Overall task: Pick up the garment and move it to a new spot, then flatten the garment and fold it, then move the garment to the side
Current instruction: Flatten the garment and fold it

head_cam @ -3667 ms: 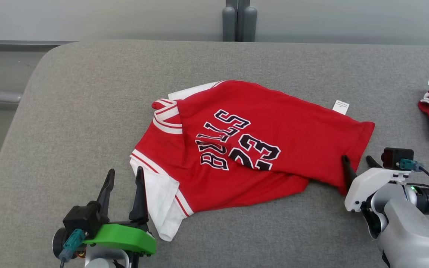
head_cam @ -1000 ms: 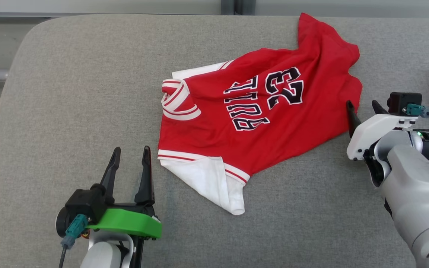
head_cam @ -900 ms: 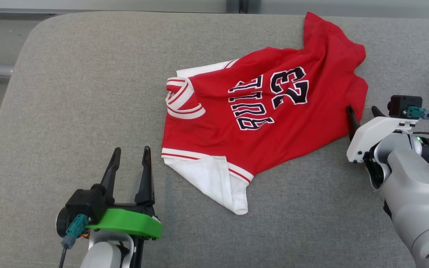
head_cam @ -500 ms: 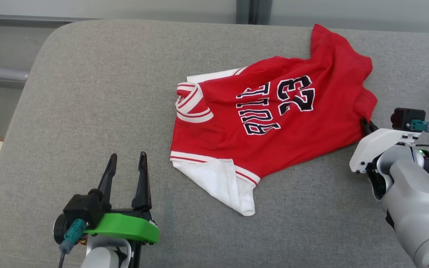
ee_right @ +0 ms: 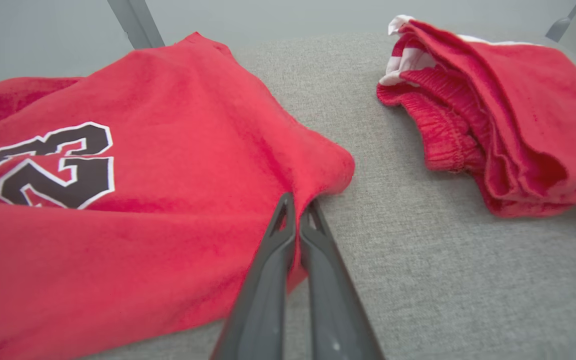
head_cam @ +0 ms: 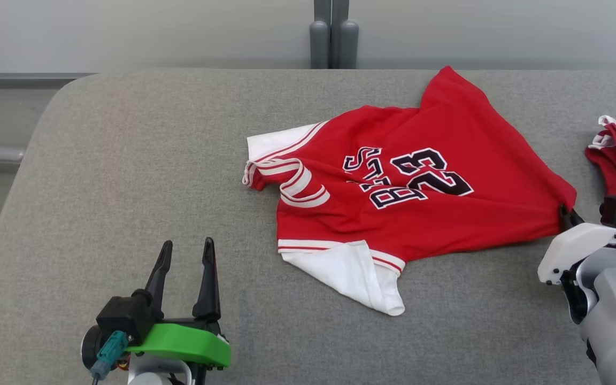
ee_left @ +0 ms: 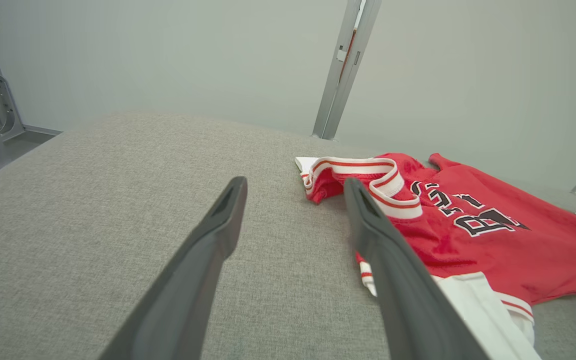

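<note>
Garment (head_cam: pixel 420 214), a red jersey, lies rumpled right of centre on the grey table (head_cam: pixel 126 160) in the head view, its right corner pinched by the right gripper (head_cam: pixel 568 214). Left wrist view: the left gripper (ee_left: pixel 294 185) stands spread and empty near the collar (ee_left: pixel 368 175). Right wrist view: the hem is clamped, so flattening looks to be in hand; next, let go of that corner.

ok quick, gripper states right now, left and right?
Left gripper: open, holding nothing.
Right gripper: shut on the hem corner of the red jersey.
</note>
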Available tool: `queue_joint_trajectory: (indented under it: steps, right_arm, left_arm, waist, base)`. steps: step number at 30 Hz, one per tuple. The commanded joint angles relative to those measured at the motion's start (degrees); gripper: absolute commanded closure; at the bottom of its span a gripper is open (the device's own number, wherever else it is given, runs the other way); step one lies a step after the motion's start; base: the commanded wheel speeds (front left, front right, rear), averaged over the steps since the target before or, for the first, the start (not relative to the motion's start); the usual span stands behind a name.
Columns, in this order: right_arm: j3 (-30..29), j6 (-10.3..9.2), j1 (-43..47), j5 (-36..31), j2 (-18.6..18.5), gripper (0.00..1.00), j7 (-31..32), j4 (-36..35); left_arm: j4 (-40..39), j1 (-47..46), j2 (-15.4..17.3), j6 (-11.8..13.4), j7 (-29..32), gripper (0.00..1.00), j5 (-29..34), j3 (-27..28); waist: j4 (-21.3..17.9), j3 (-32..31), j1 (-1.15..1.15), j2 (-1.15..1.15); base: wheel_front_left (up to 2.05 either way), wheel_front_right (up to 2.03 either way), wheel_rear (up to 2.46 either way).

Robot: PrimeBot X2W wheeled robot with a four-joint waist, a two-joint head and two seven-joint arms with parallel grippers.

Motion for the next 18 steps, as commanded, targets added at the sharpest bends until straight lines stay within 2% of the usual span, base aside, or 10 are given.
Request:
queue_joint_trajectory:
  steps: [1, 6, 12, 13, 14, 15, 16, 18]
  right_arm:
    - [-0.56, -0.06, 0.57, -1.24, 0.46, 1.0, -0.19, -1.0]
    - [-0.4, -0.05, -1.13, -6.29, 3.87, 1.0, -0.18, -3.13]
    - [2.0, -0.05, -4.7, -12.3, 8.35, 1.0, 1.68, -1.94]
    - [2.23, -0.05, -5.29, -13.03, 8.84, 0.96, 1.8, -1.57]
    - [2.38, -0.05, -5.87, -13.91, 9.36, 0.72, 2.19, -1.01]
    - [2.36, -0.05, -6.27, -14.53, 9.71, 0.42, 2.15, -0.56]
    - [2.31, -0.05, -6.81, -15.17, 10.12, 0.0, 1.98, -0.23]
    - [2.25, -0.05, -7.54, -15.48, 10.89, 0.0, 1.56, 0.0]
  left_arm:
    - [-0.07, 0.94, 0.14, 0.19, -0.01, 0.0, 0.09, 0.02]
    - [0.13, 0.72, 0.14, -0.15, -0.01, 0.0, 0.22, -0.16]
    - [0.28, -0.43, 0.14, -0.39, -0.01, 0.0, 0.2, -0.57]
    - [0.34, -0.67, 0.14, -0.45, -0.01, 0.0, 0.15, -0.7]
    - [0.34, -0.91, 0.14, -0.46, -0.01, 0.0, 0.1, -0.85]
    - [0.39, -1.11, 0.14, -0.45, -0.01, 0.0, 0.05, -0.99]
    - [0.39, -1.32, 0.14, -0.42, -0.01, 0.0, 0.02, -1.05]
    - [0.36, -1.44, 0.14, -0.22, -0.01, 0.0, 0.0, -0.91]
  waist:
    - [-0.28, -0.45, 0.0, 0.0]
    - [0.34, -0.42, 0.0, 0.0]
    - [1.8, 0.45, 0.0, 0.0]
    - [2.08, 0.61, 0.0, 0.0]
    - [2.42, 0.8, 0.0, 0.0]
    - [2.75, 0.95, 0.0, 0.0]
    - [3.12, 1.14, 0.0, 0.0]
    - [3.55, 1.41, 0.0, 0.0]
  base:
    - [0.0, 0.0, 0.0]
    - [0.0, 0.0, 0.0]
    - [0.0, 0.0, 0.0]
    - [0.0, 0.0, 0.0]
    - [0.0, 0.0, 0.0]
    - [0.0, 0.0, 0.0]
    - [0.0, 0.0, 0.0]
    - [0.0, 0.0, 0.0]
